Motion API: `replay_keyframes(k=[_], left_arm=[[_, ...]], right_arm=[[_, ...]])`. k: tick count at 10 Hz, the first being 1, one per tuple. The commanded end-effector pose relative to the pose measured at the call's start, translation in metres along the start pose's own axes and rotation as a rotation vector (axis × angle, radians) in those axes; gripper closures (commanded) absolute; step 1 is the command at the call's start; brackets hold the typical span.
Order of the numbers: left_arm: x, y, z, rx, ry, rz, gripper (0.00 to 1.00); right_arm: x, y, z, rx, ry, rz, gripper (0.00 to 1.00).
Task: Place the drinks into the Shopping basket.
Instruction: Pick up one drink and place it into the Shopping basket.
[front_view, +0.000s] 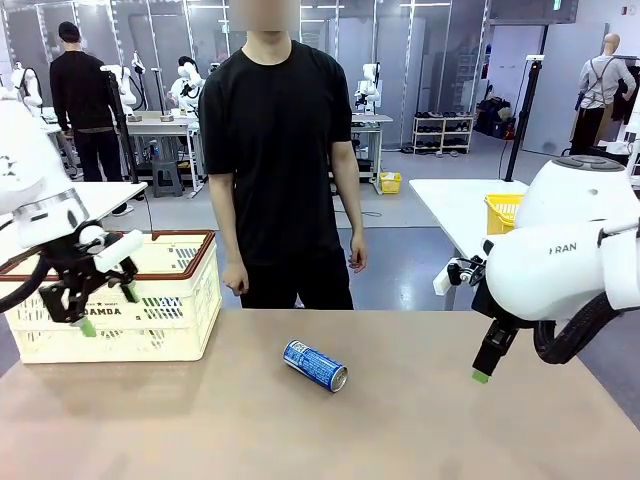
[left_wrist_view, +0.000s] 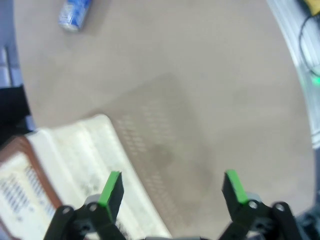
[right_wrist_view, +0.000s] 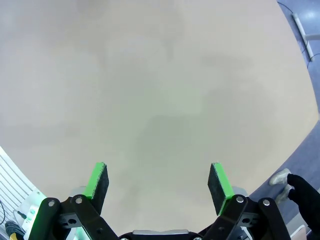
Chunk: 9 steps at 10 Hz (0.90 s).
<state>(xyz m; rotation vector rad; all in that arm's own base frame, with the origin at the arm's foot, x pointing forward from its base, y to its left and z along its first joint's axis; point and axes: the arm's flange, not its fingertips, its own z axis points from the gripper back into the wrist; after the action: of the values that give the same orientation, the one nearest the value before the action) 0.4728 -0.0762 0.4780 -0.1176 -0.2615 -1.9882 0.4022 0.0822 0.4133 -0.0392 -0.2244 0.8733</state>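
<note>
mid-table, blue can (front_view: 315, 365) lying clear of basket (front_view: 150, 330), open tabletop (front_view: 420, 420) around

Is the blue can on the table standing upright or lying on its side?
Lying on its side. The slim blue metal can rests lengthwise on the tan table, its silver end facing sideways, outside the cream basket.

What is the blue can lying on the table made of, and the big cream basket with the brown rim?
The blue drink can with white lettering looks like thin metal: its end is shiny silver. The cream-white slotted basket with a dark brown rim looks like matte moulded plastic, going by its even slots and the printed front. Neither can be told for sure.
</note>
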Motion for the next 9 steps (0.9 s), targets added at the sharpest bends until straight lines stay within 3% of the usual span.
replay_keyframes(k=[1,4,7,9], left_arm=[[0.030,0.037,0.009,0.020,0.024,-0.162,0.00],[0.100,0.110,0.007,-0.065,0.082,-0.303,0.00],[0.169,0.167,-0.011,-0.111,0.132,-0.276,0.00],[0.196,0.180,-0.027,-0.119,0.149,-0.197,0.00]], right_arm=[[0.000,0.001,0.000,-0.012,-0.005,-0.008,0.00],[0.000,0.001,0.000,-0.012,-0.005,-0.008,0.00],[0.000,0.001,0.000,-0.012,-0.005,-0.008,0.00],[0.000,0.001,0.000,-0.012,-0.005,-0.008,0.00]])
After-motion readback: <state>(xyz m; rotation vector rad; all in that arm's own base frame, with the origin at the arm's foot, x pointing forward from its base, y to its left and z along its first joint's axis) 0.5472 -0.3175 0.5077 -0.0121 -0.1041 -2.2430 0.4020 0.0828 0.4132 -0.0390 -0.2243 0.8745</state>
